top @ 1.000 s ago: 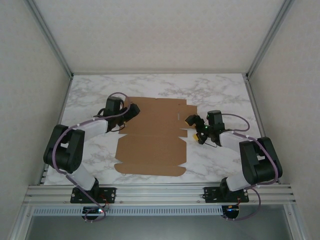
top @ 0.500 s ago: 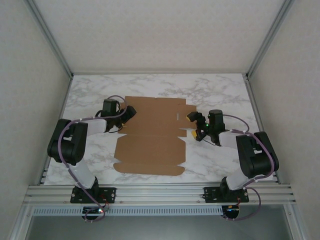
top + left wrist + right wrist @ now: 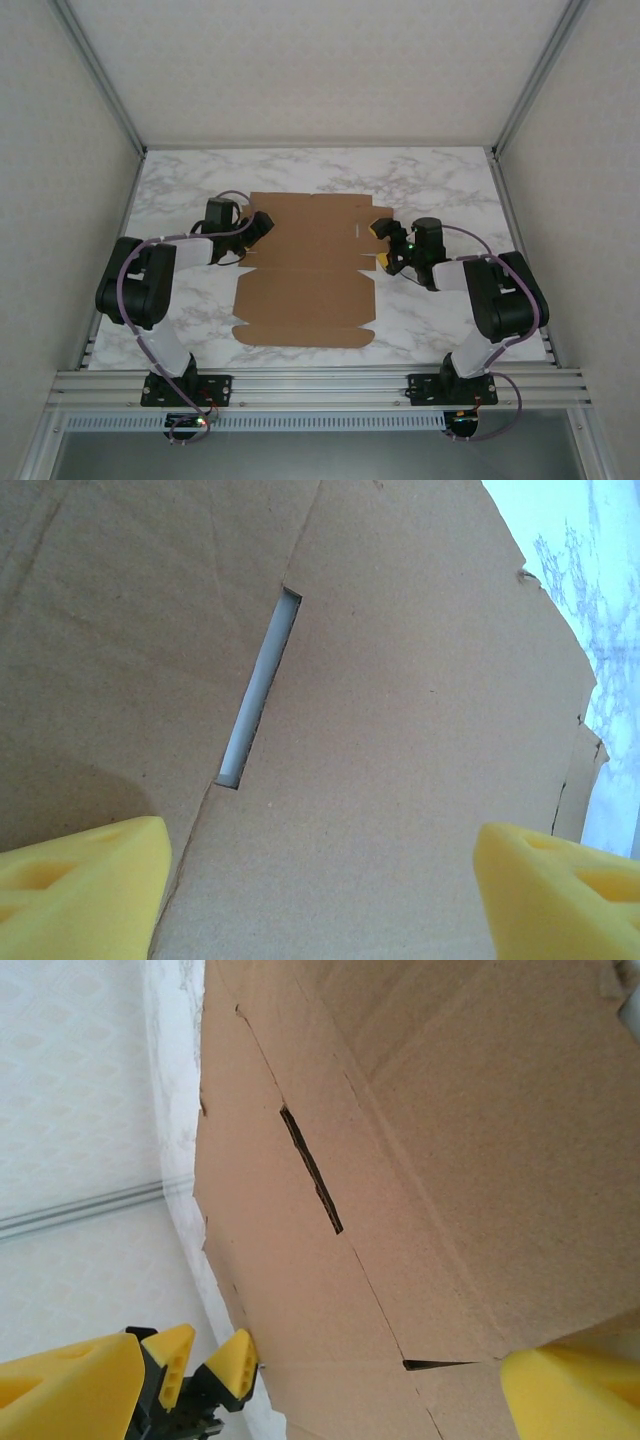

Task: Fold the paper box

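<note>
The box [image 3: 305, 275] lies flat and unfolded in the middle of the tabletop [image 3: 440, 180]. The left tool [image 3: 262, 222] is at its left edge and the right tool [image 3: 383, 245] at its right edge, both beside the far half of the sheet. The main risk, as I judge it, is that the sheet slides. It is light, nothing pins it down, and the marble looks smooth, so a push from 1 side alone could shove or turn it instead of raising a flap. A flap lying this flat also gives a pad little to get under, so a tool could skate over the card and crease it off the scored line. If the 2 arms lift unevenly, the sheet could twist. A pad could also snag in the slot [image 3: 258, 690] close ahead of the left tool. Both tools are spread wide and grasp nothing. In the left wrist view the yellow pads [image 3: 80, 880] sit far apart at the bottom corners with bare card between them. In the right wrist view the pads are equally far apart, with the card's edge and its own slot between them. Both tools are very close to the card, but I cannot tell whether any pad touches it.
</note>
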Tool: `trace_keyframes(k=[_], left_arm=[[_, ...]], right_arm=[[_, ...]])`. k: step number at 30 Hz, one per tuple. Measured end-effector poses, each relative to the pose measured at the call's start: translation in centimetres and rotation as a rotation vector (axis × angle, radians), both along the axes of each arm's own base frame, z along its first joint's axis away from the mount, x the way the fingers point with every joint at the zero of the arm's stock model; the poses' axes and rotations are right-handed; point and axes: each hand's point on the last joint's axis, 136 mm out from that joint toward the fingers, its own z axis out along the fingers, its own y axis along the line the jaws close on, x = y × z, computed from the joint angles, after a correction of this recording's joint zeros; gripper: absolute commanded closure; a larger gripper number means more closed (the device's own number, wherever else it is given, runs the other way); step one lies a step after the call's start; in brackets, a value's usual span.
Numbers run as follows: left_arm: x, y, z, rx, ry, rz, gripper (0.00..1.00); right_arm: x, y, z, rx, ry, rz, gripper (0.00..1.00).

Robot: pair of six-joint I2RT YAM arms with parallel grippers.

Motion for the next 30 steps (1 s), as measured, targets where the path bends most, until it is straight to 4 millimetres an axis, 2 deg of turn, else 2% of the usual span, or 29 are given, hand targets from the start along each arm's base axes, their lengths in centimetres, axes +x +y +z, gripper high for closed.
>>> trace_keyframes(k=[4, 14, 21, 27, 30], left_arm=[[0.0, -0.1, -0.1, -0.005, 0.002, -0.005, 0.22], [-0.2, -0.8, 0.0, -0.032, 0.010, -0.039, 0.24], [0.2, -1.5, -0.1, -0.062, 0.010, -0.075, 0.26], [0.1, -1.7, -0.1, -0.064, 0.006, -0.095, 0.26], [0.1, -1.8, -0.1, -0.062, 0.003, -0.103, 0.26]], right_arm=[[0.6, -0.1, 0.1, -0.040, -0.045, -0.021, 0.09], [3.2, -2.7, 0.7, -0.179, -0.168, -0.148, 0.18], [6.0, -2.7, 1.7, -0.134, -0.255, -0.175, 0.22], [6.8, -3.0, 2.5, -0.086, -0.300, -0.192, 0.28], [7.4, -2.8, 3.2, -0.068, -0.329, -0.182, 0.27]])
